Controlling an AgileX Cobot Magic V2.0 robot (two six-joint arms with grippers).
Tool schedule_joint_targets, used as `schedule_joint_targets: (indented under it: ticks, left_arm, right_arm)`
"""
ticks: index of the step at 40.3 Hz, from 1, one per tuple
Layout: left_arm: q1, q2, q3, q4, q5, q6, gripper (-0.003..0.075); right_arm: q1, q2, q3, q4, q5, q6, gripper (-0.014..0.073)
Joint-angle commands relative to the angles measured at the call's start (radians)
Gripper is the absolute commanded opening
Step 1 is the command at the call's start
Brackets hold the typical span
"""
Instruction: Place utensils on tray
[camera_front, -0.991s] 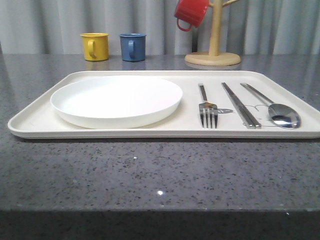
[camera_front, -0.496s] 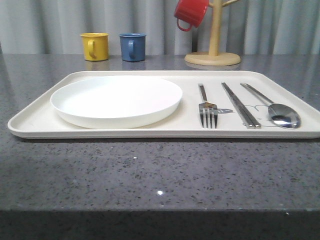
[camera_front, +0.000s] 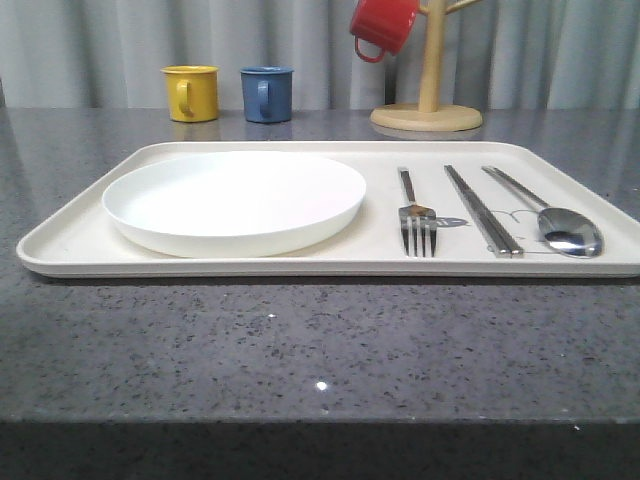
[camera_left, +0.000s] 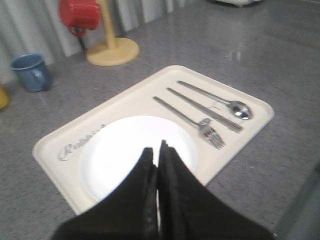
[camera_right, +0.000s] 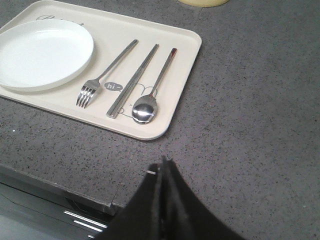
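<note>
1. Front view. The tray (camera_front: 250, 262) lies lengthwise on a dark speckled stone counter (camera_front: 300, 350). A white plate (camera_front: 235, 200) takes its left half. On the right half the fork (camera_front: 414, 215), chopsticks (camera_front: 481, 208) and spoon (camera_front: 545, 212) lie side by side, apart from one another, handles pointing away from the robot. This row reads as a finished place setting, so the task looks complete. Behind the tray stand a yellow mug (camera_front: 191, 93) and a blue mug (camera_front: 266, 94); a red mug (camera_front: 383, 26) hangs on a wooden mug stand (camera_front: 427, 105). Pale curtains close off the room.

2. Left wrist view. The left gripper (camera_left: 159, 148) hangs above the plate with its jaws pressed together, holding nothing. It is still moving, not parked.

3. Right wrist view. The right gripper (camera_right: 162, 164) hovers over bare counter beyond the tray's near right corner, jaws pressed together and empty. The three utensils rest inside the low rim, over the printed rabbit drawing (camera_right: 148, 92).
</note>
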Motion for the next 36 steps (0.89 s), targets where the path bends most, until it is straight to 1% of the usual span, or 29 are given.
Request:
schedule_joint_targets:
  ticks: [1,4,6,8,11,15,19,22,36]
  left_arm:
    - [0.114,-0.067,0.084,-0.002,-0.183,-0.005,-0.002]
    - [0.215,-0.142,0.206,-0.007,-0.299,-0.005,-0.002]
    - [0.279,-0.194,0.275,-0.007,-0.351,-0.005,-0.002]
    - [0.373,-0.27,0.388,-0.011,-0.426,-0.005,-0.002]
    - [0.474,-0.367,0.533,-0.021,-0.504,-0.005,-0.002]
    - [0.574,-0.509,0.686,-0.07,-0.549,-0.005,-0.002]
    - [0.641,-0.623,0.772,-0.095,-0.555,-0.005,-0.002]
    - [0.657,-0.623,0.801,-0.095,-0.578,-0.005,-0.002]
    - [0.649,-0.625,0.801,-0.088,-0.549,-0.01,-0.002]
  right_arm:
    - [-0.006,0.011,-0.02,-0.004,-0.082,-0.01,-0.0067]
    - [-0.006,0.011,-0.02,-0.004,-0.082,-0.01,-0.0067]
    - [-0.006,0.011,-0.02,-0.004,-0.082,-0.01,-0.0067]
    - [-0.006,0.011,-0.02,-0.004,-0.082,-0.01,-0.0067]
    - [-0.006,0.011,-0.02,-0.004,-0.082,-0.01,-0.0067]
    - [-0.006,0.011,-0.02,-0.004,-0.082,-0.01,-0.0067]
    - [-0.006,0.011,-0.02,-0.004,-0.082,-0.01,-0.0067]
    - [-0.006,0.011,-0.02,-0.004,-0.079,-0.01,-0.0067]
    - [-0.006,0.011,-0.02,-0.004,-0.075,-0.01,-0.0067]
